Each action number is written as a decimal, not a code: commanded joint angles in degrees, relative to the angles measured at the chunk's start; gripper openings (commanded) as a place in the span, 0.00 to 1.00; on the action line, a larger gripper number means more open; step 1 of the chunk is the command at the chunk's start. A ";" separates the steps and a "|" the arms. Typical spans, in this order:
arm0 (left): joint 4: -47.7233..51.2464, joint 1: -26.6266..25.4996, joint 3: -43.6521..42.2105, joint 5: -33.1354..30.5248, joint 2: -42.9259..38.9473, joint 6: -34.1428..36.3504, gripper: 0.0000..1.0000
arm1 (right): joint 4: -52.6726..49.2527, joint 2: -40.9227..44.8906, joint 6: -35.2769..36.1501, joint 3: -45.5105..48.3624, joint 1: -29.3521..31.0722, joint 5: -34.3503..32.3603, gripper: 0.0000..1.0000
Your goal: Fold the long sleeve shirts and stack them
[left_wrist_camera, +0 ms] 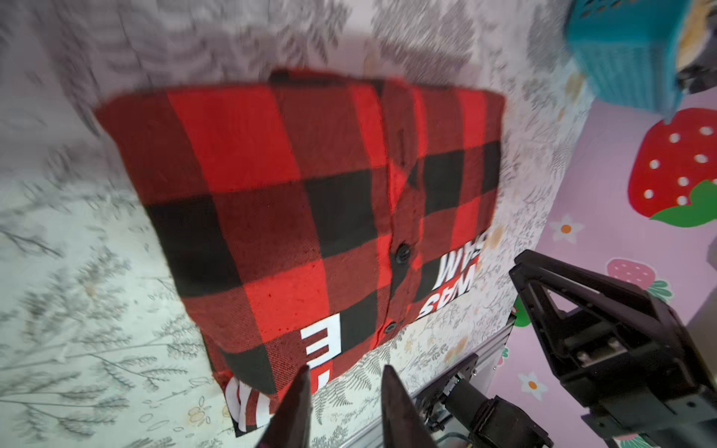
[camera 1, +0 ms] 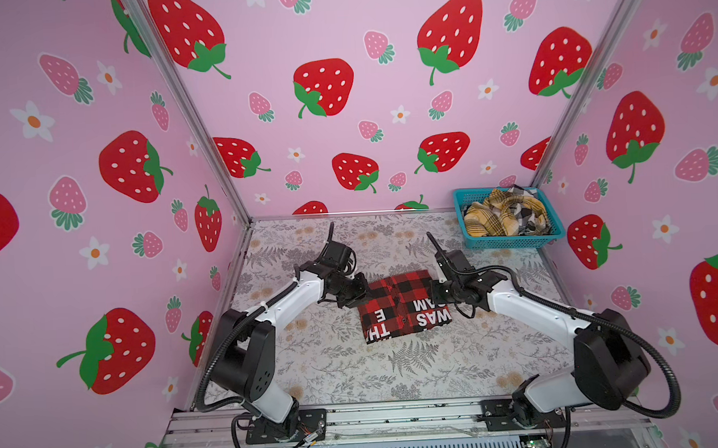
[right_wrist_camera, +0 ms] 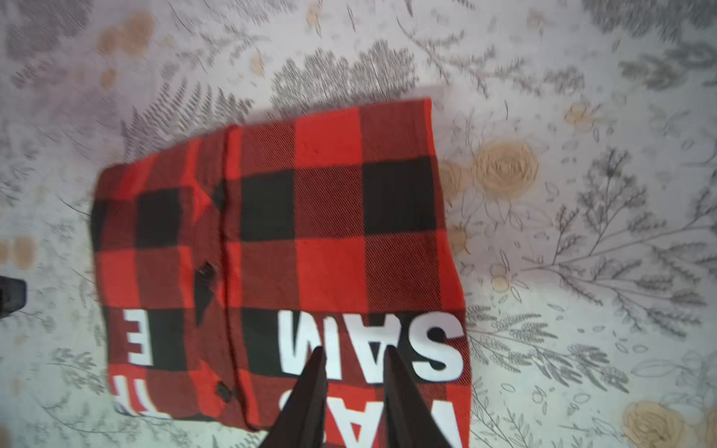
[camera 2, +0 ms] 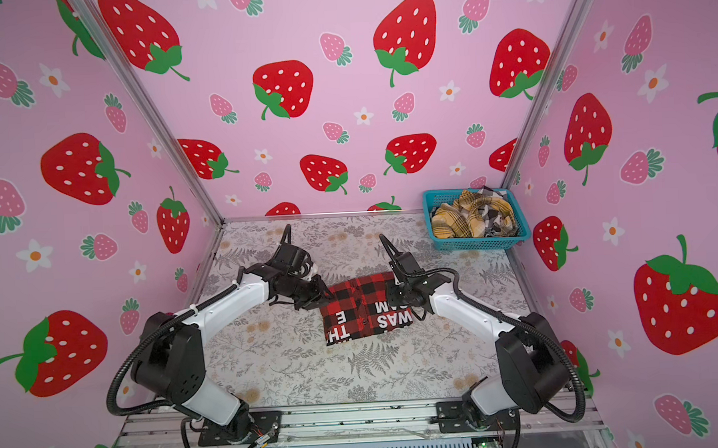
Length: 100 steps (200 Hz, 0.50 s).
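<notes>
The red-and-black buffalo check shirt [camera 1: 398, 306] lay folded into a flat, roughly square packet near the middle of the desk [camera 1: 355, 370]. Its button placket faced up, with white block lettering along its near edge. The mustard-yellow plaid shirt [camera 1: 494, 221] and the black-white plaid shirt [camera 1: 527, 215] sat crumpled together in the teal basket [camera 1: 512, 241] at the far right corner.

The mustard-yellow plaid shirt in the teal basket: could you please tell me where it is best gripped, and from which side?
Probably a raised fold at the top of the mustard-yellow plaid shirt, taken from straight above. It lies crumpled and heaped to about the rim of the teal basket, whose walls block any sideways approach.
</notes>
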<state>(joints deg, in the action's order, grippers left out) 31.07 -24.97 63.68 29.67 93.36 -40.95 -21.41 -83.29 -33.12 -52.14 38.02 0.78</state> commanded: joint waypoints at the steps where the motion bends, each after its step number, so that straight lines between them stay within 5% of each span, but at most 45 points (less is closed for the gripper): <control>1: -1.98 -0.12 -1.07 1.86 1.16 -0.83 0.26 | 1.21 0.26 -1.85 3.35 0.02 1.32 0.23; 100: -0.29 3.35 1.32 -1.66 11.75 1.92 0.15 | 3.17 -1.99 -3.36 10.22 0.04 1.82 0.14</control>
<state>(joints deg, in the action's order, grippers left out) 29.85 -22.09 62.98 28.73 104.03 -40.21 -16.29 -85.32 -36.01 -42.35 38.02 2.02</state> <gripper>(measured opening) 0.161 0.150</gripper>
